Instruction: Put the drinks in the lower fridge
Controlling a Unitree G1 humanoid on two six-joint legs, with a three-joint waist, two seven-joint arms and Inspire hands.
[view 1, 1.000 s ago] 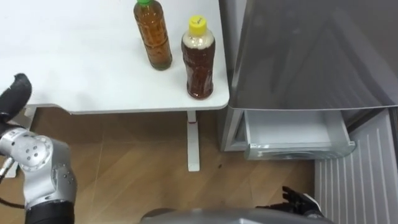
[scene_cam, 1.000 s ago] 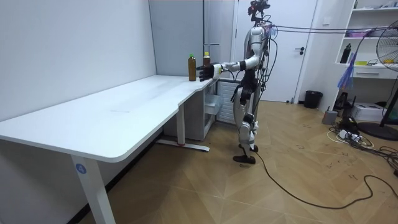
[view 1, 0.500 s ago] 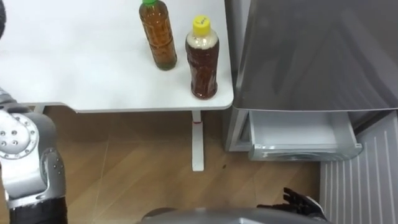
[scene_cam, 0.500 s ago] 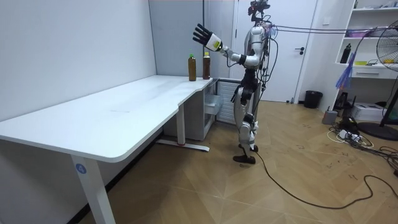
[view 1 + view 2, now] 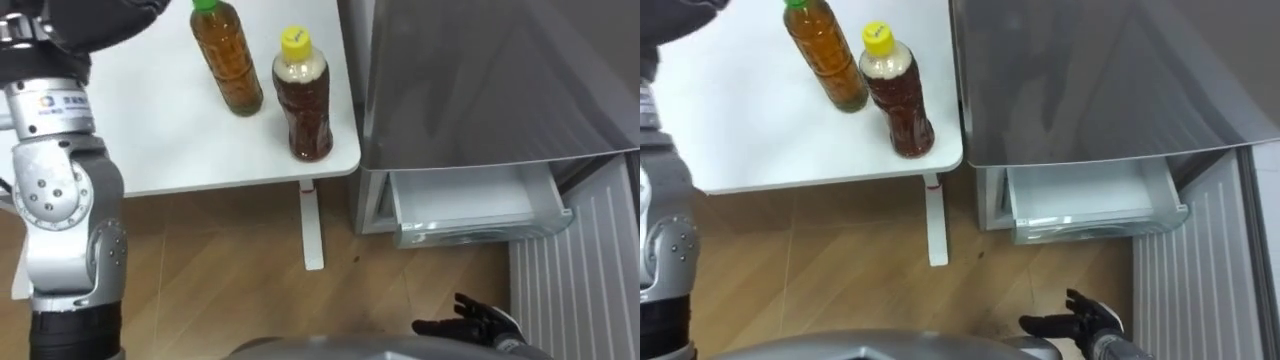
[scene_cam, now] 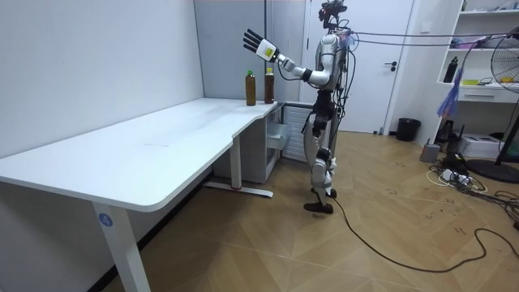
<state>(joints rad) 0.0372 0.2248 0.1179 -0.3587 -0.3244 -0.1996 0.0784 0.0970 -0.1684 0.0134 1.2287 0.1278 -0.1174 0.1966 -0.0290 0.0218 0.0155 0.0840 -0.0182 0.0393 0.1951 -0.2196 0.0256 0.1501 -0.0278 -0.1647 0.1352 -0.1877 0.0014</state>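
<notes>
2 drink bottles stand upright on the white table, at its right near corner beside the grey fridge. The green-capped bottle is the farther and more to the left. The yellow-capped bottle is nearer and more to the right, close to the table's edge. They stand just beside each other, and neither is held.

The left hand is raised high, with its fingers spread straight and nothing in it. In the room view it sits above the bottles, roughly over the green-capped one. The right hand hangs low near the floor, in front of the fridge. Its fingers are loosely extended and it is empty too.

At the fridge's bottom a pale drawer is pulled out, with nothing visible inside it. It lies to the right of the bottles and well below the tabletop.

The left hand looks the better placed for the grasp, since the bottles lie below it and off to its right. Their long axes run vertically, so a grip from the side around the body seems to suit. For that, the hand would have to come down to bottle height. The yellow-capped bottle is closer to the drawer.
</notes>
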